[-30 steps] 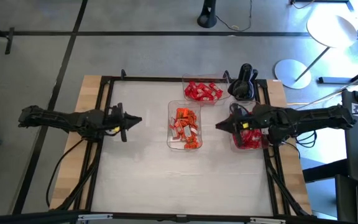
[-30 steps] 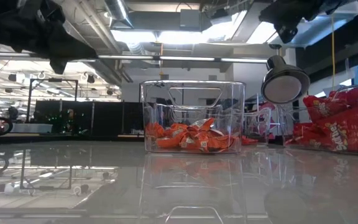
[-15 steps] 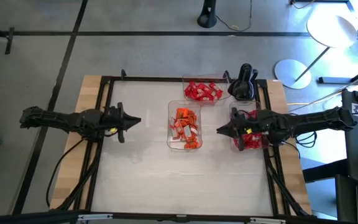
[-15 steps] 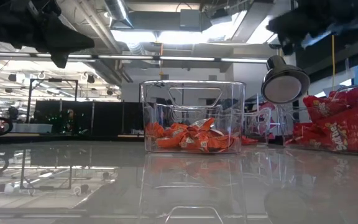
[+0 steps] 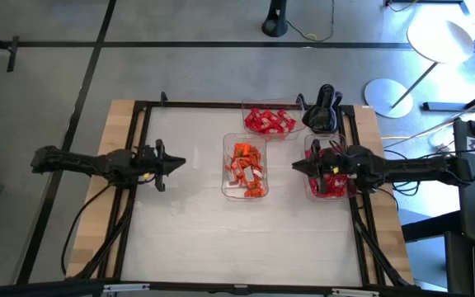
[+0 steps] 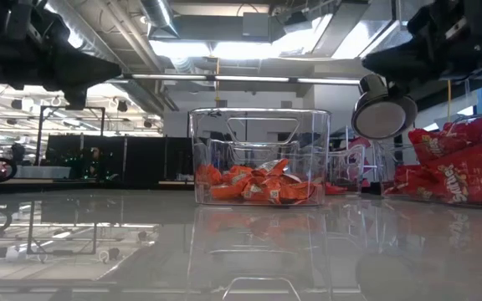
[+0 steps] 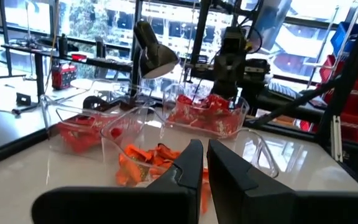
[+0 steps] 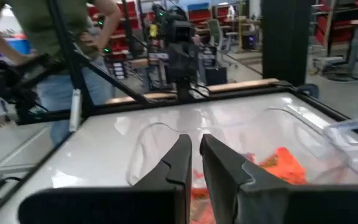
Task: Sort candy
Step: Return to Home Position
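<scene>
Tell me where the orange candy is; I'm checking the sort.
High view: the orange candy lies in the centre tray, midway between the left gripper and right gripper.

On the white table (image 5: 188, 223) stand three clear trays: middle tray (image 5: 231, 191), far tray (image 5: 246, 108), right tray (image 5: 310, 194).

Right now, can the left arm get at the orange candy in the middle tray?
Probably yes. The left claw hovers shut, pointing at the open-topped middle tray of orange candy, and only bare table lies between them. It would have to open first.
</scene>
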Tool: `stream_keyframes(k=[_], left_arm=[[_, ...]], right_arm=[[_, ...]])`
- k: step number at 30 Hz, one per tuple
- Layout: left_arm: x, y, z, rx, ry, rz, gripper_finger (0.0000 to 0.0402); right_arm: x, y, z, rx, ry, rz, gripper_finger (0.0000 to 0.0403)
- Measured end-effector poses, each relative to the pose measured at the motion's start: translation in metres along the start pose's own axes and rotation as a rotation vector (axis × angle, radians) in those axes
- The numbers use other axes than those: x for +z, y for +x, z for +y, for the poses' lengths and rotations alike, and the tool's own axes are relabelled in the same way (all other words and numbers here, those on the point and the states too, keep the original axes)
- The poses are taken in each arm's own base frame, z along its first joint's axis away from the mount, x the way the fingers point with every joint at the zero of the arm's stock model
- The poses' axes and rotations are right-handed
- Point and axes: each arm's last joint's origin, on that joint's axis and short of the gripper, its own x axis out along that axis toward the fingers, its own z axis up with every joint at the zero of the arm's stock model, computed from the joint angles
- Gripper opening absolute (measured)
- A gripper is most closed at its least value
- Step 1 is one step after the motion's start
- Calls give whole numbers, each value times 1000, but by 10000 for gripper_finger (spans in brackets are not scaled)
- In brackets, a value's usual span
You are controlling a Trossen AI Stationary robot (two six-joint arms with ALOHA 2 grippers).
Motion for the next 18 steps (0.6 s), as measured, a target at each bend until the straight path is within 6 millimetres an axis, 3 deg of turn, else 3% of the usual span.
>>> stream_keyframes(k=[10,18], left_arm=[[0,-5,1,-14,19,-1,17],[0,-8,2,-14,16,-2,17]], right_arm=[[6,-20,-6,-142,29,-41,40],[-14,-34,-8,-203,75,-109,40]])
